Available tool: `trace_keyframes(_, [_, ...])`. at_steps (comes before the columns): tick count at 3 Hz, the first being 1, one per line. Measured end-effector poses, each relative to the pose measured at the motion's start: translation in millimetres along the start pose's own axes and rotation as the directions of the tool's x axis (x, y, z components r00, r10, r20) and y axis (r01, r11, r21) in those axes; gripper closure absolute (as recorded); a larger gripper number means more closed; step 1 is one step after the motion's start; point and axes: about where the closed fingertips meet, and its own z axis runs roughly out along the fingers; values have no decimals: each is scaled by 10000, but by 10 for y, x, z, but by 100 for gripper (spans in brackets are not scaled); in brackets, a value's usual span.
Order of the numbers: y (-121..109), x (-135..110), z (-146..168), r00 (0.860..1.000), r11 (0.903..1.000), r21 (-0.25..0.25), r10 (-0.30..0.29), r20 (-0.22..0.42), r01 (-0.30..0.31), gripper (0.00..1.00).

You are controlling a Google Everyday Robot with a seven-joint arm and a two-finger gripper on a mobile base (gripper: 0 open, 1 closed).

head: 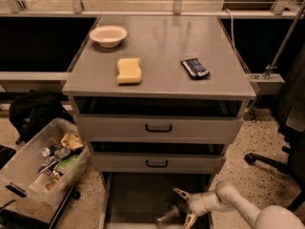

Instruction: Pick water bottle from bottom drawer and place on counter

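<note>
The water bottle (167, 217) is seen lying on its side on the floor of the open bottom drawer (131, 199), not yet lifted. The gripper (182, 208) is held low in the drawer just beside it, fingers spread wide, nothing clasped. Grasp, lift and placing on the counter (162, 44), beside bowl (108, 35), sponge (129, 70) and snack packet (195, 68), are judged left to do.

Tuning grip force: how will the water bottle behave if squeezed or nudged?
The water bottle looks clear and crinkled: probably light, likely to buckle under a hard squeeze. It lies on its side in the bottom drawer, so a nudge may roll it. The gripper sits beside it, jaws spread.
</note>
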Motion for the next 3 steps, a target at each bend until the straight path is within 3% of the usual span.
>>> trace_keyframes(1, [-63,-37,-40,10000,9994,358,-6,95,2,0])
trace_keyframes(2, [-217,-274,-245,9982,9934,1057,-477,359,437,0])
trace_keyframes(3, [-224,-287,-261,9980,9928,1103,-504,376,460,0])
